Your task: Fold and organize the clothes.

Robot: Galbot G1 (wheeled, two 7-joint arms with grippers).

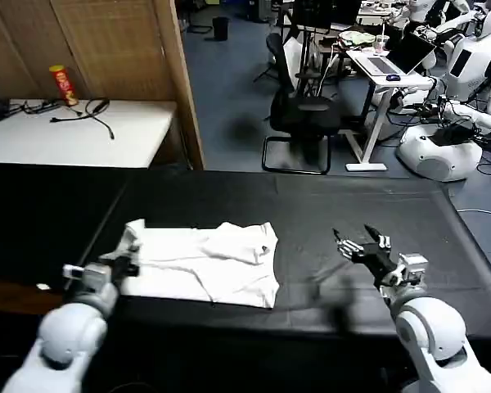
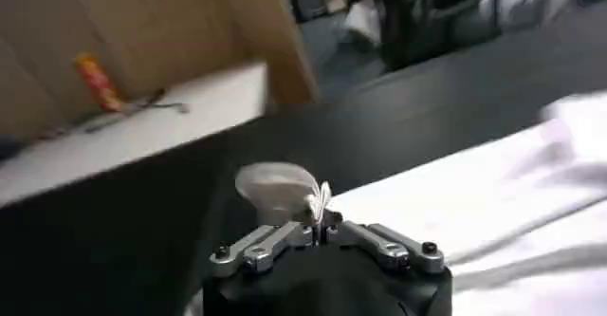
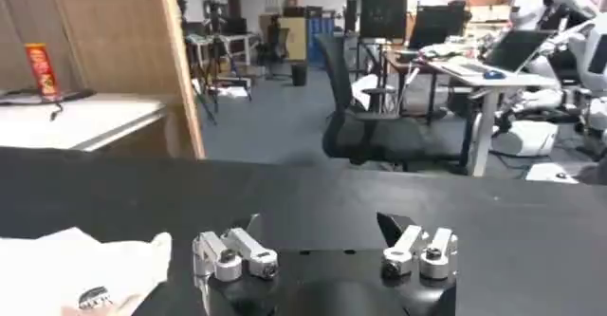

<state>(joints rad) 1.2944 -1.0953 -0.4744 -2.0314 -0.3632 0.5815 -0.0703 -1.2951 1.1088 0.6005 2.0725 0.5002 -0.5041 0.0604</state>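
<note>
The white T-shirt (image 1: 204, 262) lies partly folded on the black table (image 1: 311, 205), left of centre near the front edge. My left gripper (image 1: 129, 255) is at the shirt's left edge, shut on a pinch of the white cloth (image 2: 285, 190) that bunches above its closed tips (image 2: 321, 215). The rest of the shirt (image 2: 493, 213) spreads flat beyond it. My right gripper (image 1: 356, 241) hovers over bare black table to the right of the shirt, open with nothing between its fingers (image 3: 318, 232). A corner of the shirt (image 3: 85, 266) shows off to its side.
A white side table (image 1: 74, 131) with a red can (image 1: 63, 83) and cables stands at the back left beside a wooden partition (image 1: 123, 49). Office chairs, desks and other robots fill the room beyond the black table's far edge.
</note>
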